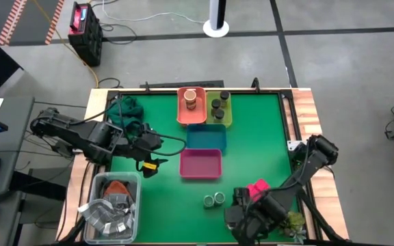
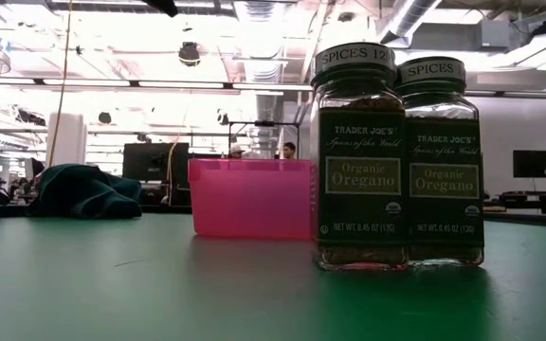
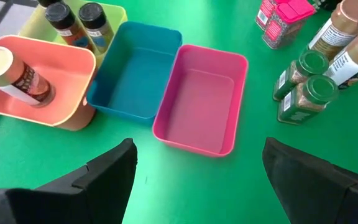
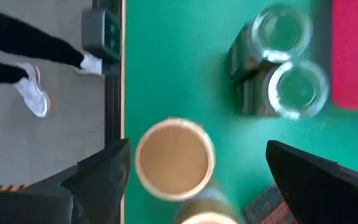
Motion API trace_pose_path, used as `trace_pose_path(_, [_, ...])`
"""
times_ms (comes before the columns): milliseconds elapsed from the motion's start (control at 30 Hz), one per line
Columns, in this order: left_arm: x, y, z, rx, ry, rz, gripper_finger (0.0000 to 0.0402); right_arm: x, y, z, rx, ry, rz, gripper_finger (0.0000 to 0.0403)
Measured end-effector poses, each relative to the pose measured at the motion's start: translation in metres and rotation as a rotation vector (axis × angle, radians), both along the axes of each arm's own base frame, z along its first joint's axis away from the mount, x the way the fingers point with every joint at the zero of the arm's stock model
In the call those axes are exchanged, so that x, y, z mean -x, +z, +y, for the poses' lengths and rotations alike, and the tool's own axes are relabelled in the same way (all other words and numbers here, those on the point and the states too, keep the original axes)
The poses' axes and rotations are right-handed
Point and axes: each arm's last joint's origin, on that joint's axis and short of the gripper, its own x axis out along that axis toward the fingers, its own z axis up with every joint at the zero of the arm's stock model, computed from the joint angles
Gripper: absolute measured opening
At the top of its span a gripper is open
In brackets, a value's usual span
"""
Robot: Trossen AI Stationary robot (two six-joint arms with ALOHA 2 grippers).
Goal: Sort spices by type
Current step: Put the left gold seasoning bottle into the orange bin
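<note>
Right gripper [image 4: 191, 174] hangs over the table's near right corner, fingers spread wide with nothing clamped; a tan-topped jar [image 4: 174, 158] stands upright directly below, in the gap between them but touching neither, and the top of a second tan-topped jar [image 4: 205, 216] shows just beside it. Left gripper [image 1: 149, 147] waits over the left side of the green table [image 1: 252, 137], fingers well apart and empty, aimed toward the trays.

Two green-lidded jars [image 1: 215, 199] stand side by side, touching, near the table's front edge, left of the right gripper; their labels read oregano in the low view. Pink blocks [image 1: 256, 188] sit just right of them, partly hidden by the right arm.

Tray cluster at table centre and far side:
- orange tray [image 1: 191, 107], far left of the group, holds one tan-topped jar [image 1: 191, 100]
- yellow-green tray [image 1: 219, 109], just right of it, holds three dark grey jars [image 1: 218, 106]
- blue tray [image 1: 206, 138], nearer, holds nothing
- pink tray [image 1: 200, 164], nearest, holds nothing

Leafy sprig [image 1: 294, 222] lies at the near right corner. Dark green cloth [image 1: 130, 106] is bunched at the far left. Clear bin [image 1: 111, 205] sits at the near left.
</note>
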Motion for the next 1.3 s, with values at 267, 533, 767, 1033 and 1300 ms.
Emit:
trace_pose_path(267, [0.000, 0.000, -0.001, 0.027, -0.022, 0.010, 0.0329, -0.011, -0.012, 0.010, -0.032, 0.051, -0.001, 0.0400])
trace_pose_path(533, [0.002, -0.002, -0.001, 0.020, -0.025, 0.032, 0.0329, -0.011, -0.033, 0.021, 0.017, 0.073, 0.057, 0.0400])
trace_pose_path(767, [0.002, -0.003, 0.000, 0.009, -0.031, 0.046, 0.0329, -0.009, -0.050, 0.025, 0.054, 0.077, 0.102, 0.0400])
trace_pose_path(1033, [0.002, -0.003, 0.002, -0.007, -0.034, 0.053, 0.0329, -0.008, -0.051, 0.023, 0.066, 0.074, 0.114, 0.0386])
trace_pose_path(1300, [0.002, -0.003, 0.002, -0.011, -0.037, 0.054, 0.0329, -0.009, -0.054, 0.023, 0.060, 0.075, 0.109, 0.0316])
